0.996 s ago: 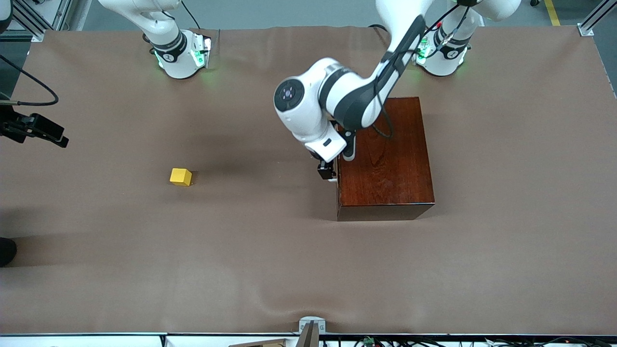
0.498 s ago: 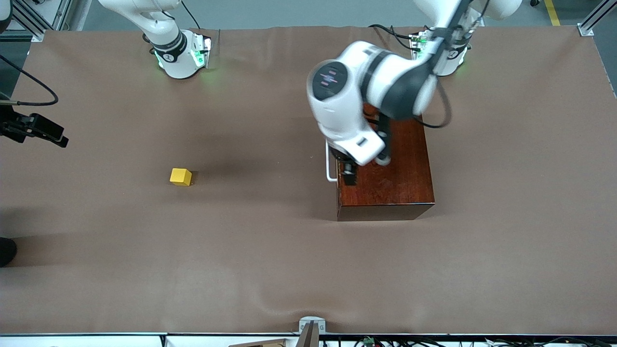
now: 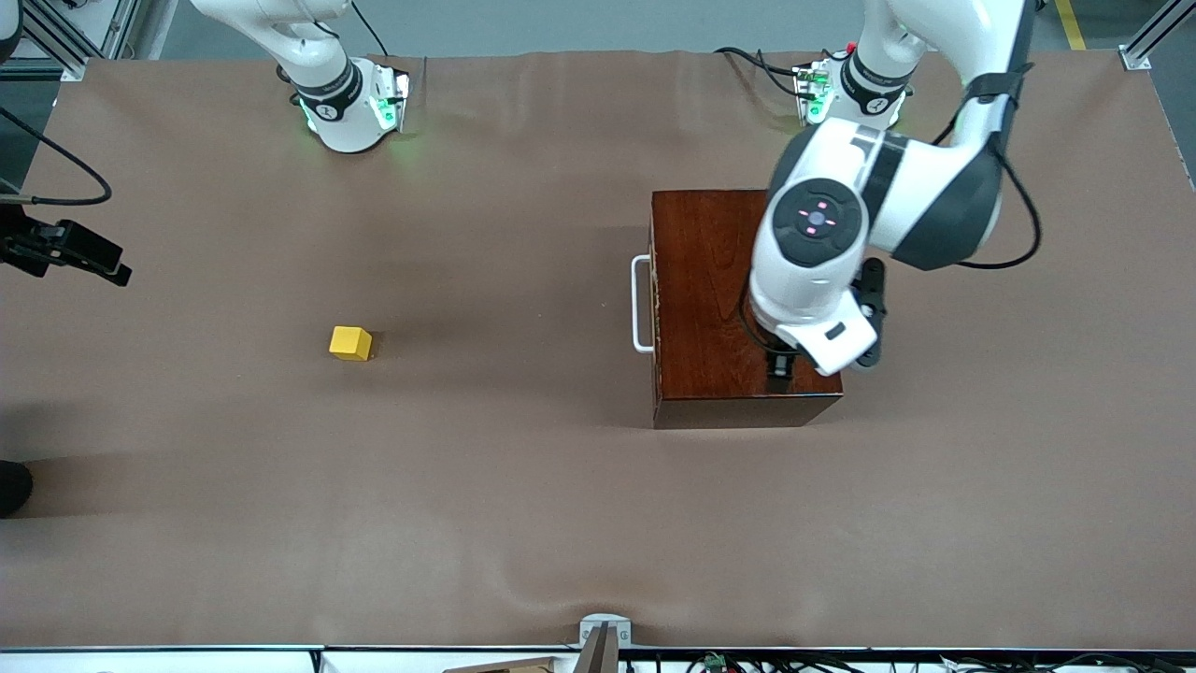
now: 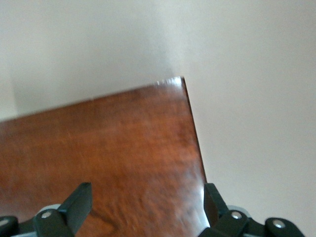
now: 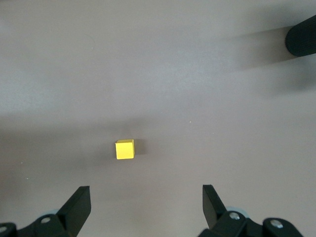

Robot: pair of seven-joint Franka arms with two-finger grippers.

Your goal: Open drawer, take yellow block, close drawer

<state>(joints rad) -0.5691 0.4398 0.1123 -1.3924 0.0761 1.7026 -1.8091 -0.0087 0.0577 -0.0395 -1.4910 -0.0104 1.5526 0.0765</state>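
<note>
Since the earlier frame the left arm has swung off the white handle (image 3: 641, 304) and now holds over the box top. The drawer (image 3: 657, 308) sits shut in the mahogany box (image 3: 710, 290). The yellow block (image 3: 350, 343) lies on the tabletop (image 3: 467, 486), at nine o'clock from the handle, well apart. Left pincer (image 4: 148, 210): jaws apart, empty. Right pincer (image 5: 146, 207): jaws apart, high over the block, waiting. Judgement: retract sideways, clear of the box.

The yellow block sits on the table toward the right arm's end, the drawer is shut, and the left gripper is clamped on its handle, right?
Not quite: the left gripper hangs open over the wooden box, as the left wrist view shows, clear of the handle. The yellow block and the shut drawer are as you say.
</note>
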